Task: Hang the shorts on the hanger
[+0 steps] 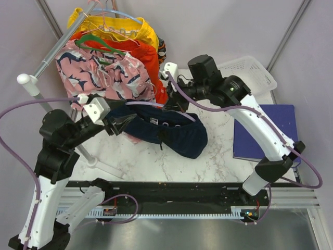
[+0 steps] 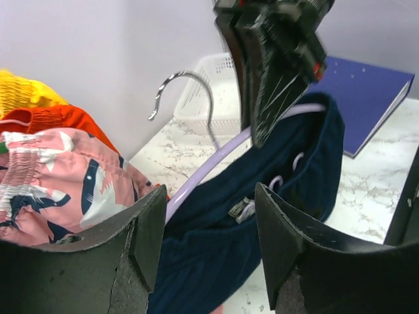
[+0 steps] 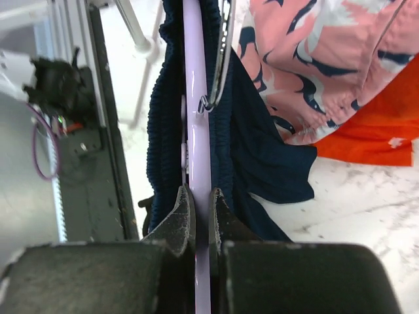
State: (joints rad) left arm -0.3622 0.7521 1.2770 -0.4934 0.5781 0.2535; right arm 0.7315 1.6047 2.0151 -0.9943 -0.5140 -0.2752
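The dark navy shorts hang over the table, their waistband threaded on the pale hanger. My right gripper is shut on the hanger's bar, with waistband folds on both sides of it. The metal hook rises above the bar. In the left wrist view, my left gripper is open just short of the shorts' near end. Its fingers stand apart with fabric and the hanger's bar behind the gap. A small label shows inside the waistband. From above, the left gripper sits at the shorts' left end.
A clothes rack at the back left carries pink shark-print shorts, orange shorts and yellow shorts on other hangers. A white basket and a blue binder lie on the marble table at the right.
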